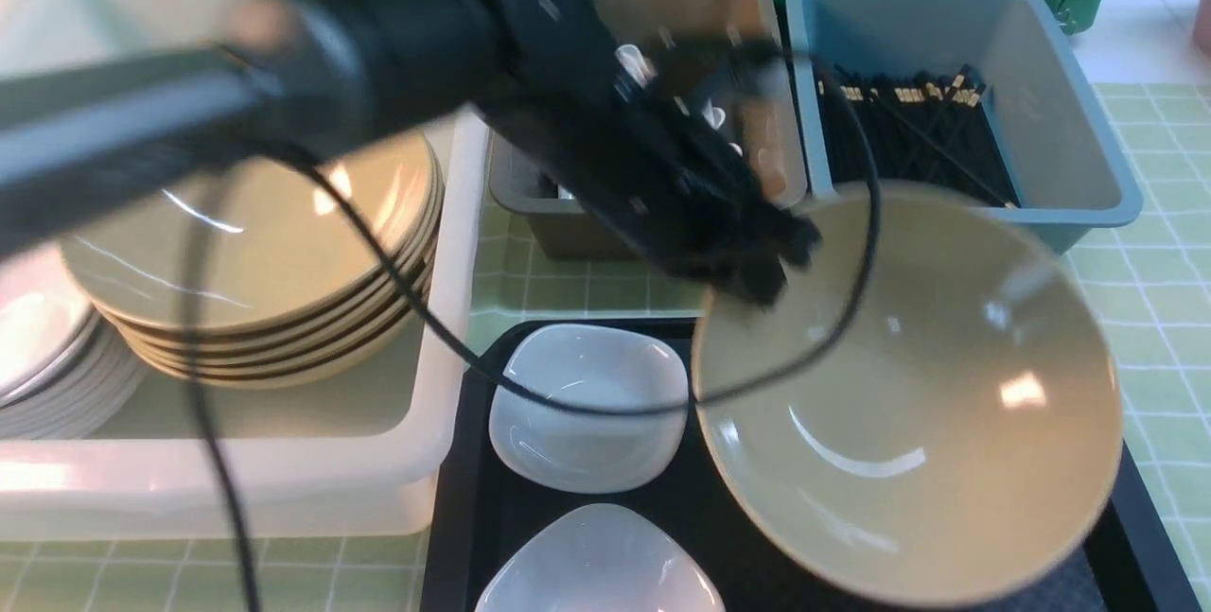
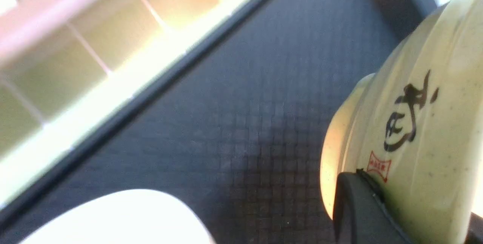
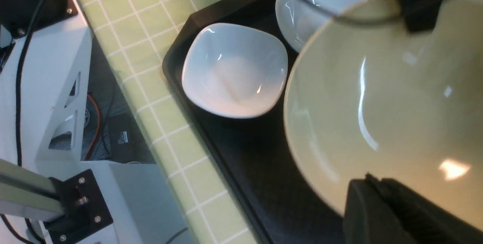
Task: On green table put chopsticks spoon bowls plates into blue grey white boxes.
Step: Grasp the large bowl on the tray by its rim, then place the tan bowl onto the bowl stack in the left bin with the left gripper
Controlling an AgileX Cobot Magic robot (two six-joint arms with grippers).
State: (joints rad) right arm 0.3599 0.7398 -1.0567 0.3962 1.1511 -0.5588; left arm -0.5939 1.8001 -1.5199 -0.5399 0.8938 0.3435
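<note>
Near edge, front view: a white plate point(image 1: 600, 567) sits in the black tray point(image 1: 456, 498), cut off by the bottom of the frame. A second white plate point(image 1: 588, 409) lies in the tray just beyond it, crossed by a dark cable point(image 1: 605, 411).

A tan bowl point(image 1: 908, 404) fills the right half of the frame over the tray. The left tool point(image 1: 783, 262) is closed on its rim at the upper left of the bowl, one finger inside, the other against the outside wall. Whether the bowl touches the tray cannot be told. The right tool point(image 3: 371, 185) is closed, seen only in the right wrist view at the lower right, its lower part cut off; the same bowl appears beyond its tips.

At the left, the white box point(image 1: 440, 404) holds stacked tan bowls point(image 1: 255, 243) and, at the left edge, stacked white plates point(image 1: 66, 385), partly cut off. The left arm point(image 1: 397, 54) is blurred and hides part of the box.

Farther back, upper centre, the grey box point(image 1: 558, 205) holds white spoons point(image 1: 634, 63), largely hidden by the arm; their number cannot be made out. The blue box point(image 1: 1088, 148) at the upper right holds dark chopsticks point(image 1: 932, 130), its near corner behind the bowl. The green tabletop point(image 1: 1159, 309) shows at the right.
</note>
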